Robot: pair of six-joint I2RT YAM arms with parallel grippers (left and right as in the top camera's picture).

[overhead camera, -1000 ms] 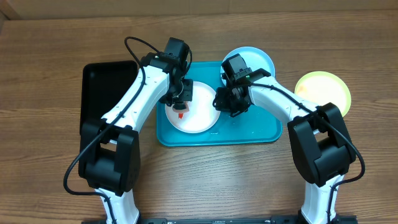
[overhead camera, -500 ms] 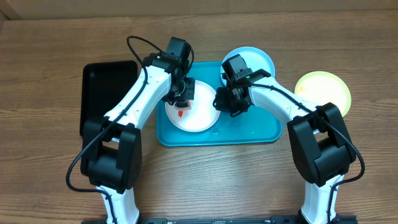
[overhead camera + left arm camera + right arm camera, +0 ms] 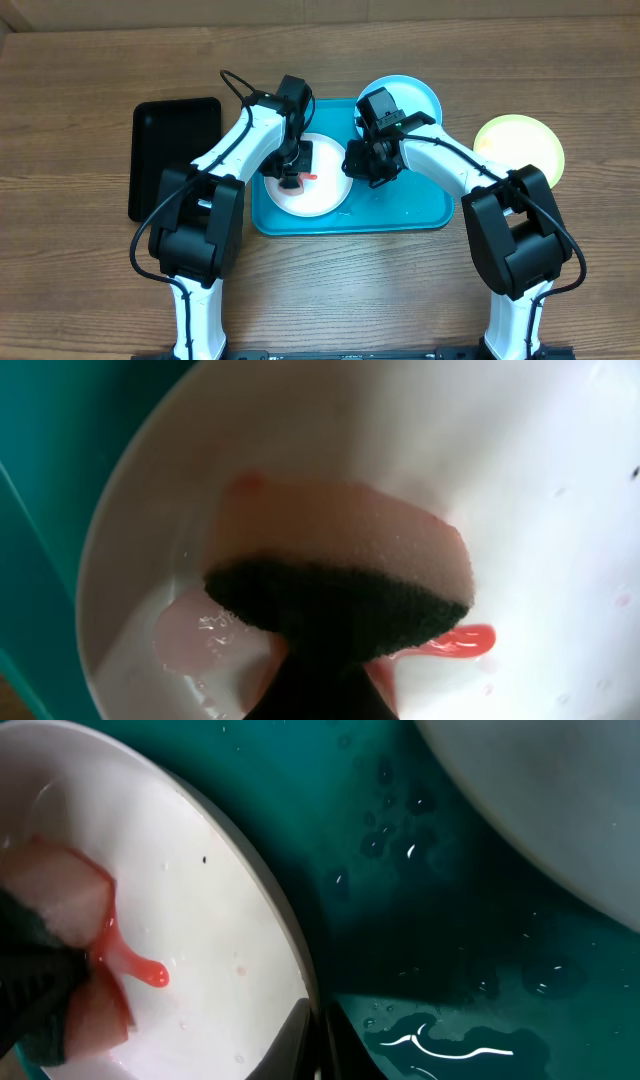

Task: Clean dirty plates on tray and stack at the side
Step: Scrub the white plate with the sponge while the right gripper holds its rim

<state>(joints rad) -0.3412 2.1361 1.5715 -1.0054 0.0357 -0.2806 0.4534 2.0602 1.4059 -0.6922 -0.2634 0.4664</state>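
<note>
Our left gripper (image 3: 292, 172) is clamped on a sponge (image 3: 340, 550) against the white plate (image 3: 325, 198); our right gripper (image 3: 352, 166) pinches its right rim.

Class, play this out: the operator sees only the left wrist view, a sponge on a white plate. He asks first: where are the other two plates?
Observer: The yellow-green plate lies on the table, right of the tray. The blue plate overlaps the tray's far right corner.
Operator: Where is the right gripper?
Observer: At the white plate's right rim.
Operator: Anything left of the tray?
Observer: A black tray.
</note>
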